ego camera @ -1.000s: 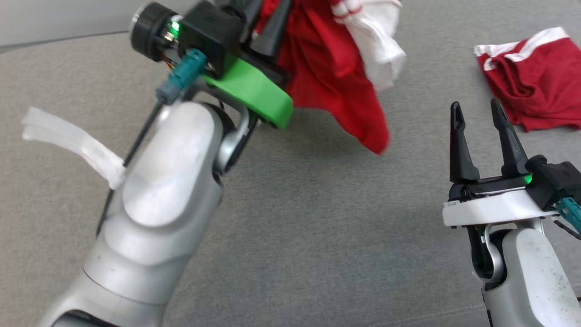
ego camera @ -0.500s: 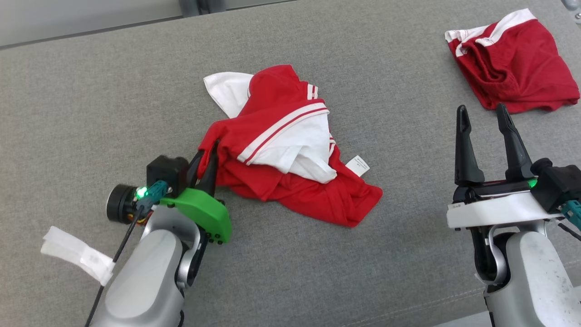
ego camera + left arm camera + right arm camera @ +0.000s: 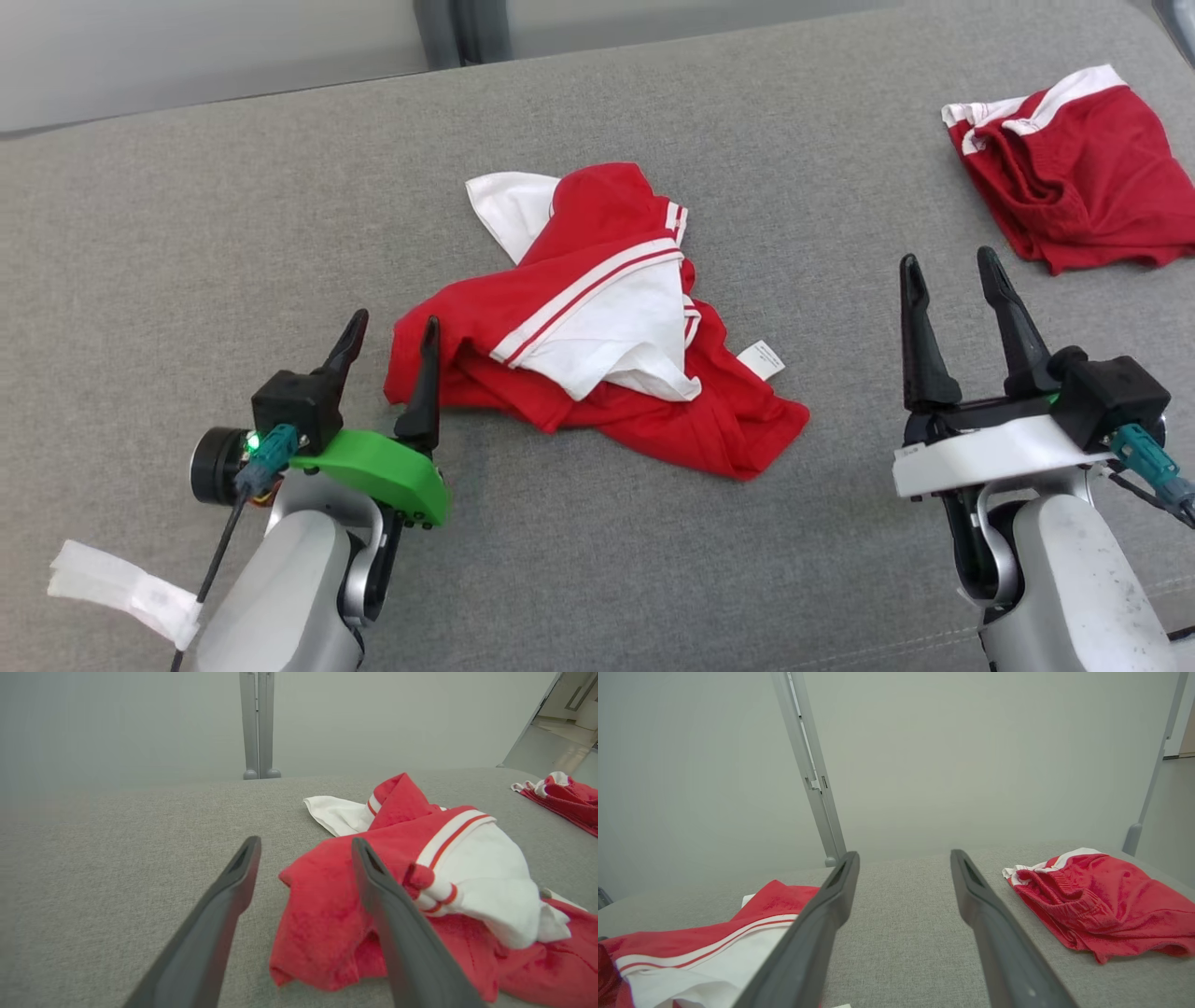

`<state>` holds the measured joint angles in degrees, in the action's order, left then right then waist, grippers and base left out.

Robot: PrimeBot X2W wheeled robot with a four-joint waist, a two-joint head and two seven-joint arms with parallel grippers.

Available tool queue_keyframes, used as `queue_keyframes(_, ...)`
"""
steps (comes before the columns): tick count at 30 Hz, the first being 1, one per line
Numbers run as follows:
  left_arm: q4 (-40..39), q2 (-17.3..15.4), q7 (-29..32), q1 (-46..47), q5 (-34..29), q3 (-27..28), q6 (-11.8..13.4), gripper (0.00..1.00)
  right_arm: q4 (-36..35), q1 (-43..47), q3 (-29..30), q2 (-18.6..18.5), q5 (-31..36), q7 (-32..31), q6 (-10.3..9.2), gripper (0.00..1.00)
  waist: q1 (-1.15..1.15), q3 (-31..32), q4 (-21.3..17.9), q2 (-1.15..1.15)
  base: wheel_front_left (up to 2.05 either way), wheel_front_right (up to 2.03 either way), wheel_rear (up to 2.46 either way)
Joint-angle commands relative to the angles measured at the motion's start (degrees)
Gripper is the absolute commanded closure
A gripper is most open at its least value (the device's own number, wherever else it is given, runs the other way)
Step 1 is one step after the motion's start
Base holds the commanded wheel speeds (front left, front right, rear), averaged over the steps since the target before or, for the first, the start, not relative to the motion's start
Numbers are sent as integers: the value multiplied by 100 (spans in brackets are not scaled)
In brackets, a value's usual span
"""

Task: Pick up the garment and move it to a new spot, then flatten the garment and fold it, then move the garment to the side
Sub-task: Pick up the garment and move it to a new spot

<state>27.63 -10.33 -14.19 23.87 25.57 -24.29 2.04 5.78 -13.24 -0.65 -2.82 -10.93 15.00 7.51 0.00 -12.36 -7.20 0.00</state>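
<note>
Two tools show in my head view, both with fingers spread and nothing between the pads. The left tool [image 3: 394,320] sits low at the left of the grey fabric-covered table [image 3: 233,205], right at the left edge of the garment [image 3: 607,336]. Its inner finger stands in front of the red cloth. I cannot tell whether it touches.

The garment lies crumpled near the middle of the table, between the two tools and much nearer the left one. It is red with a white panel and red-and-white striped trim bunched on top. A white flap sticks out at its far side, and a small white label [image 3: 764,359] pokes out at its right.

From the left wrist, the left tool [image 3: 306,841] points across the table, and a rumpled red corner of the garment [image 3: 420,826] lies in the gap between its fingers.

The right tool [image 3: 947,258] hovers open at the right, well apart from the garment. Folded red shorts [image 3: 1074,177] with white trim lie beyond it at the far right. In the right wrist view they sit just right of the right tool [image 3: 901,854].
</note>
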Motion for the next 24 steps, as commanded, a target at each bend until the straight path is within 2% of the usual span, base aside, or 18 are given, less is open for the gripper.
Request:
queue_keyframes(1,-92,-64,-56,-191,-4,66,44,0,50,81,3,-14,38,25,-4,0,0,179,85,0,0,0,0)
queue_keyframes(8,-758,-206,-101,-865,-73,375,227,0,264,249,-139,-13,176,24,-4,0,0,578,156,0,0,0,0)
queue_keyframes(14,-1575,-60,-91,-1746,-157,813,396,0,351,526,-198,-13,220,22,-4,0,0,906,230,0,0,0,0)
queue_keyframes(24,-1954,265,-93,-2637,-481,1249,301,0,323,1037,-212,-10,91,22,-4,0,0,1216,380,0,0,0,0)
